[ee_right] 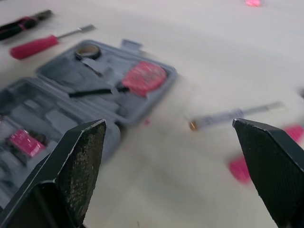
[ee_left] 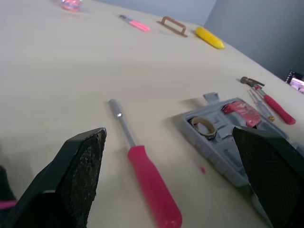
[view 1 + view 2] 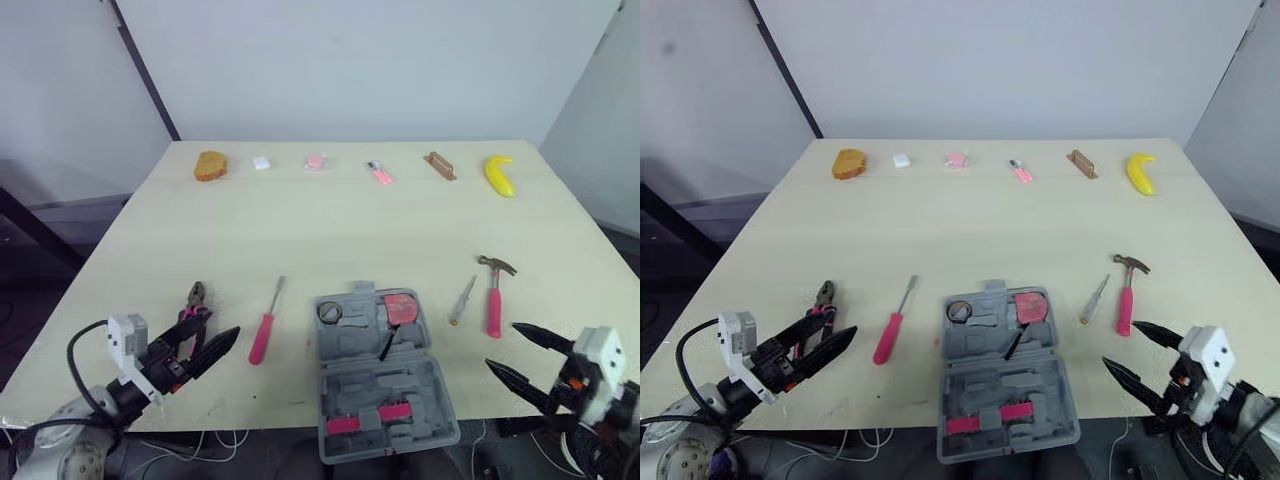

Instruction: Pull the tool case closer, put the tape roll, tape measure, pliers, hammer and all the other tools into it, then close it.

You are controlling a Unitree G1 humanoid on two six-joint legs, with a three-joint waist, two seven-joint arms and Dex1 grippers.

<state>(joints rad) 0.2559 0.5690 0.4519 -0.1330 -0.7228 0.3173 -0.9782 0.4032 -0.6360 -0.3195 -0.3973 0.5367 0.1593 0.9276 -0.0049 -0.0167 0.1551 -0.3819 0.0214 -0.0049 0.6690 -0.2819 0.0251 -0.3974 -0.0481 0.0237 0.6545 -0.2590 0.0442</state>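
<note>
The tool case [image 3: 385, 385] lies open at the near middle of the table [image 3: 300, 230], its near end jutting past the table's near edge. In its far half sit the tape roll [image 3: 331, 312], on the left, and the red tape measure [image 3: 400, 307], on the right.

Other tools lie on the bare tabletop. The pliers [image 3: 195, 303] are near the left corner. The pink-handled screwdriver [image 3: 265, 325] lies between them and the case. On the case's right are a small screwdriver [image 3: 462, 300] and, just beyond it, the hammer [image 3: 494, 295], its head pointing far.

The left gripper [image 3: 222, 322] hovers low over the near left of the table with its two black fingers spread wide and nothing between them. One finger overlaps the pliers' handles from the head camera, but it is not touching them. Its wrist camera looks across the pink-handled screwdriver toward the case.

The right gripper [image 3: 502, 345] hangs at the near right, just near of the hammer's handle. It is likewise wide apart and empty.

Along the far edge stand, left to right, a brown lump [image 3: 210, 166], a white block [image 3: 262, 162], a pink piece [image 3: 315, 161], a small pink tool [image 3: 379, 172], a brown handle [image 3: 438, 165] and a banana [image 3: 499, 175]
</note>
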